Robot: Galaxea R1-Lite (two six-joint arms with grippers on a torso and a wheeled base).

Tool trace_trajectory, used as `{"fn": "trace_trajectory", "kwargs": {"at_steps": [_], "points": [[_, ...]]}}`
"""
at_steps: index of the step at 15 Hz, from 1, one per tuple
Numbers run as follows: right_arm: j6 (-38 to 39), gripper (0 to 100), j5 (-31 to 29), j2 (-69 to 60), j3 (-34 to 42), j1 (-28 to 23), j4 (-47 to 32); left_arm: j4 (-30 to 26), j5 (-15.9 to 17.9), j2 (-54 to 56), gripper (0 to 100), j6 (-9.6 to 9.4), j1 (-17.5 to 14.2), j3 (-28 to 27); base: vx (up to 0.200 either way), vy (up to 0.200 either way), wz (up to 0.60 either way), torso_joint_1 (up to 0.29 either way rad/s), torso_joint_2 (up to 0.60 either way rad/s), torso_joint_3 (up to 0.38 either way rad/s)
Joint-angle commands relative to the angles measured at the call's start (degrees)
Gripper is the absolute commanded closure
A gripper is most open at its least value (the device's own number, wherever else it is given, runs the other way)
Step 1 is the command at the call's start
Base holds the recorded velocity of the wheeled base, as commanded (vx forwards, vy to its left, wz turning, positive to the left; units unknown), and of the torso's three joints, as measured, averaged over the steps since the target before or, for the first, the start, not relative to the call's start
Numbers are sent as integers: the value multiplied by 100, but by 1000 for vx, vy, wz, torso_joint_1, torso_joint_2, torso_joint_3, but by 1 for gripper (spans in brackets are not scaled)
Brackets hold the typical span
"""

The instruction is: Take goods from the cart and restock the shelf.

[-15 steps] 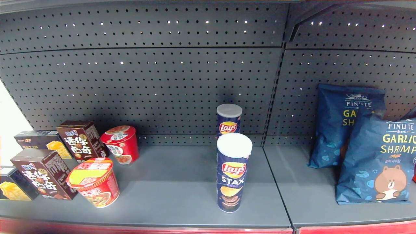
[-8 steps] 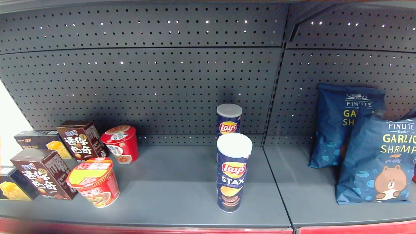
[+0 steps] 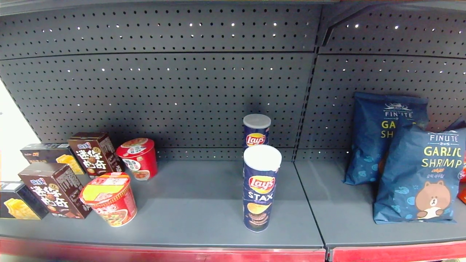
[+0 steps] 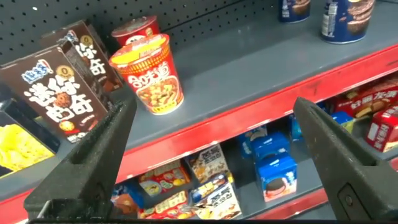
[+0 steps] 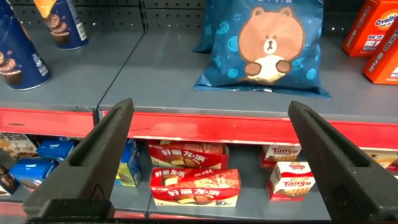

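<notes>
Two pincers are presented in front of the shelf (image 3: 204, 207). The left pincer (image 4: 213, 106) has its fingers spread wide with nothing between them, facing the shelf's left end. On the grey shelf, from the left, stand a pair of black boxes (image 3: 14, 205) and a pair of brown boxes (image 3: 54, 193). Next come a front noodle cup (image 3: 109, 200) and a rear noodle cup (image 3: 138, 158), the rear one near the pegboard (image 3: 182, 91). At mid-shelf a front chip can (image 3: 259, 189) stands upright with a rear chip can (image 3: 256, 131) directly behind it. On the right section a front blue bag (image 3: 418, 174) overlaps a rear blue bag (image 3: 378, 138), both propped upright. The right pincer (image 5: 211, 104) is likewise spread wide and empty, facing the front blue bag. Boxed goods (image 5: 193, 186) sit on the lower shelf (image 5: 252, 202) beneath.
</notes>
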State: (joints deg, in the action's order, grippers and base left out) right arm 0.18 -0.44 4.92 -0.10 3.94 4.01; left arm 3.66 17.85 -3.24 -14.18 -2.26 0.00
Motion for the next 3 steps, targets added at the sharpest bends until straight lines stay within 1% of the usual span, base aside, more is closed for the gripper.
{"fn": "trace_trajectory", "kwargs": {"at_steps": [1,3], "points": [[-1,0,0,17,1,2,3,3,35,-19,0,170,-3,0,0,0,0,0,0,0],[-1,0,-18,17,1,2,3,3,35,-19,0,310,-3,0,0,0,0,0,0,0]]}}
